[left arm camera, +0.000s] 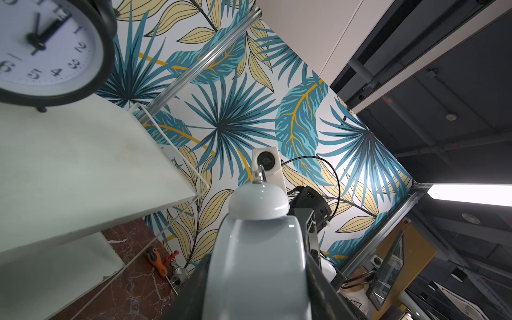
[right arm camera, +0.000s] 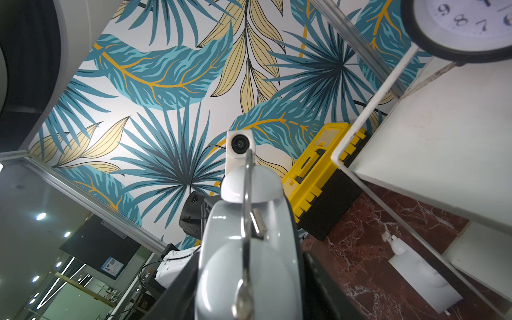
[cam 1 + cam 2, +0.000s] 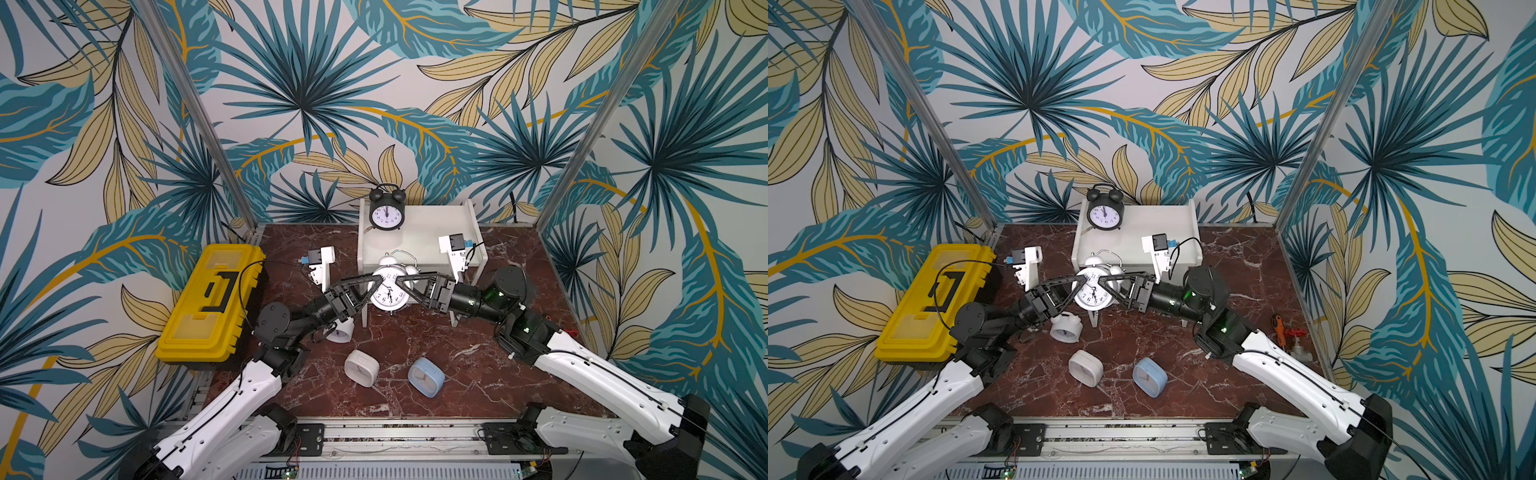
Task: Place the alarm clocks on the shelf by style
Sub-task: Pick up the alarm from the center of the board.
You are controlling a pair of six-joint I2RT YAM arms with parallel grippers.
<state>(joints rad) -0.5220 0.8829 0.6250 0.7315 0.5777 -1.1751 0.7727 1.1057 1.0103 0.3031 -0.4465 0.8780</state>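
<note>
White twin-bell clock is gripped between left fingers and right fingers.

black clock dial: numerals 1 to 6, also 7, 8, 9
white twin-bell clock dial: 11, 7, 6, 5, 4

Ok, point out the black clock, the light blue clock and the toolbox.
black clock [image 3: 387, 217], in a top view, on its dial.
light blue clock [image 3: 427, 378], in a top view, on its body.
toolbox [image 3: 208, 326], in a top view, on its lid.
</note>
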